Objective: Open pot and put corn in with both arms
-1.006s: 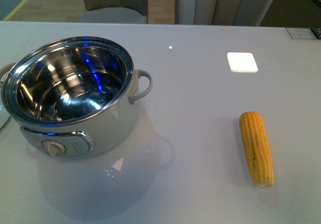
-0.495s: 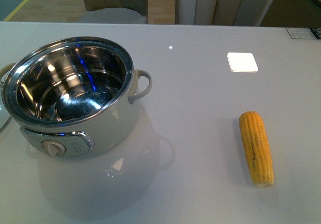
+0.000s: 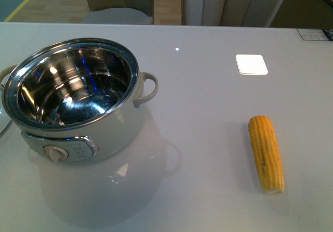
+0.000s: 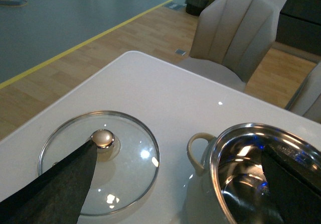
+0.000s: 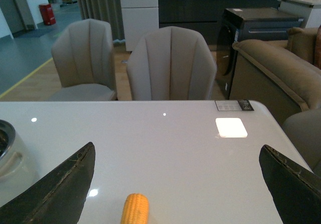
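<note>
The pot [image 3: 78, 138] stands uncovered at the table's left, its steel inner bowl bare, dial panel facing me. Its glass lid [image 4: 125, 179] with a metal knob lies flat on the table beside the pot's loop handle [image 4: 196, 148]. The corn [image 3: 266, 153] lies on the table at the right, tip towards me; its blunt end shows in the right wrist view [image 5: 135, 210]. Neither arm shows in the front view. My left gripper [image 4: 178, 189] is open above the lid and pot rim [image 4: 225, 148]. My right gripper [image 5: 180, 184] is open above the table, the corn between its fingers' span.
The white table [image 3: 208, 112] carries a bright square light patch [image 3: 251, 64] at the back right. Padded chairs [image 5: 170, 66] stand behind the far edge. A printed card [image 3: 315, 34] lies at the far right corner.
Blue reflections inside the pot's bowl have shifted and faded. The pot and corn have not moved.
</note>
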Motion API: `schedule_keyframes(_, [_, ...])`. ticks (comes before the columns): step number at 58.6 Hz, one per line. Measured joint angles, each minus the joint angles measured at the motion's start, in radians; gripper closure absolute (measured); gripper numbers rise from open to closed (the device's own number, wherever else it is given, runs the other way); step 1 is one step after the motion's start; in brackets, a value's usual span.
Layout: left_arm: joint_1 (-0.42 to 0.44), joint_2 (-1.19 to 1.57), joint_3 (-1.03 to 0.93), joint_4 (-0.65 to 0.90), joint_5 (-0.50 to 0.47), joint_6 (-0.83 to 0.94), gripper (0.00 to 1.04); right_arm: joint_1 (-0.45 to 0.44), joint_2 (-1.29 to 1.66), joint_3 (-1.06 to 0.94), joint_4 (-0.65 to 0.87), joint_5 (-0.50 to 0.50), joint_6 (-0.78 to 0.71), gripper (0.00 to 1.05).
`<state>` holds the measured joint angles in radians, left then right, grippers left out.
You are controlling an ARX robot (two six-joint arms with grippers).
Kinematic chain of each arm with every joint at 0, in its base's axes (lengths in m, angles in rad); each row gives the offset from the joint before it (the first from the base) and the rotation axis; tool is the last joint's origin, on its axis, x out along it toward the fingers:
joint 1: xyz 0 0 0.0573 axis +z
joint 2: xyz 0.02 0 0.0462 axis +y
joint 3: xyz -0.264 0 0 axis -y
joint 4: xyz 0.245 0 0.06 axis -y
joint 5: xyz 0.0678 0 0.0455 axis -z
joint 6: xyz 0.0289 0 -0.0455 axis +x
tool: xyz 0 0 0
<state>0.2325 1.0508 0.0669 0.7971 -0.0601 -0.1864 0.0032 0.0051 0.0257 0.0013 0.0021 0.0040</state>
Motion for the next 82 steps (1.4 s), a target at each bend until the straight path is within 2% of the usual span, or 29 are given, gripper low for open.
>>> schedule_keyframes(15, [-0.029,-0.023,-0.038,-0.015,-0.005,0.025,0.07,0.0,0.0,0.0,0.0,0.0,0.0,0.09])
schedule_keyframes(16, [-0.027,-0.014,-0.042,0.002,0.016,0.039,0.08,0.0,0.0,0.0,0.0,0.0,0.0,0.09])
schedule_keyframes(18, [-0.013,0.041,-0.058,0.133,0.122,0.074,0.15,0.0,0.0,0.0,0.0,0.001,0.0,0.09])
schedule_keyframes(21, [-0.012,0.087,-0.063,0.283,0.216,0.113,0.23,0.0,-0.001,0.0,0.0,0.0,-0.001,0.09])
schedule_keyframes(24, [-0.029,0.053,-0.065,0.314,0.249,0.137,0.33,0.0,-0.002,0.0,0.0,0.0,0.0,0.09])
schedule_keyframes(38, [-0.095,-0.246,-0.065,0.036,0.191,0.169,0.74,0.0,-0.001,0.0,-0.002,0.0,0.0,0.09])
schedule_keyframes(41, [-0.114,-0.342,-0.065,-0.06,0.172,0.172,0.88,0.0,-0.001,0.0,-0.002,0.0,0.0,0.09])
schedule_keyframes(43, [-0.123,-0.375,-0.065,-0.093,0.162,0.172,0.93,0.0,-0.001,0.0,-0.002,0.0,0.0,0.09])
schedule_keyframes(45, [-0.164,-0.424,-0.065,-0.143,0.095,0.173,1.01,0.0,-0.001,0.0,-0.002,-0.001,-0.001,0.09])
schedule_keyframes(49, [-0.214,-0.493,-0.06,-0.213,0.072,0.174,1.02,0.0,-0.001,0.0,-0.002,-0.001,0.0,0.09])
schedule_keyframes(55, [-0.229,-0.616,-0.056,-0.368,0.062,0.175,1.02,0.0,-0.001,0.0,-0.002,0.0,-0.001,0.09])
schedule_keyframes(82, [-0.23,-0.8,-0.056,-0.546,0.06,0.175,1.02,0.0,-0.001,0.0,-0.002,0.0,0.0,0.09])
